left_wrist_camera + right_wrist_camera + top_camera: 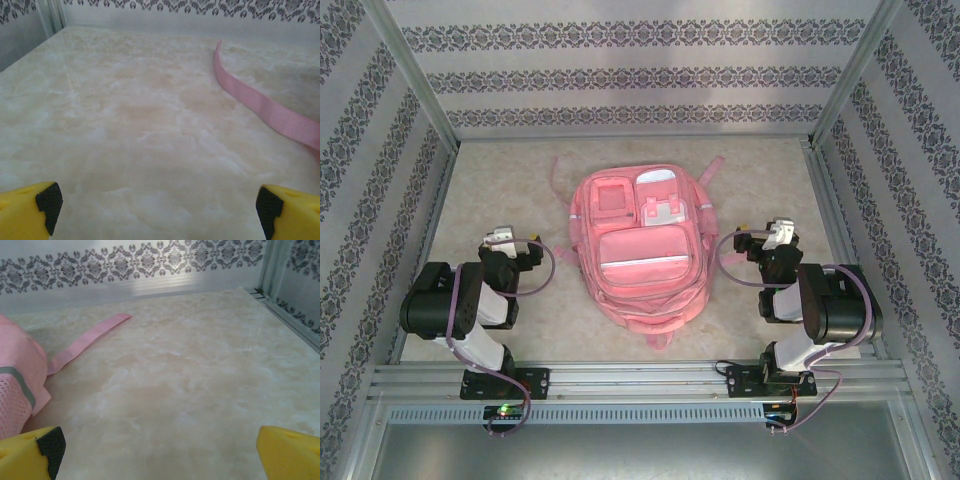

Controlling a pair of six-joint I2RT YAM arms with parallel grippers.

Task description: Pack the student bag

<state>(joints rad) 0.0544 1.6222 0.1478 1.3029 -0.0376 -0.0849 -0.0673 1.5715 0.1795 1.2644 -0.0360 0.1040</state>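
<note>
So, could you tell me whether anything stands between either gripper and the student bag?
Nothing visible does. The student bag lies flat between the arms; just bare table and the bag's own straps separate it from the open left gripper and right gripper.

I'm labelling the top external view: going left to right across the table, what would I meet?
left gripper → student bag → right gripper
</note>
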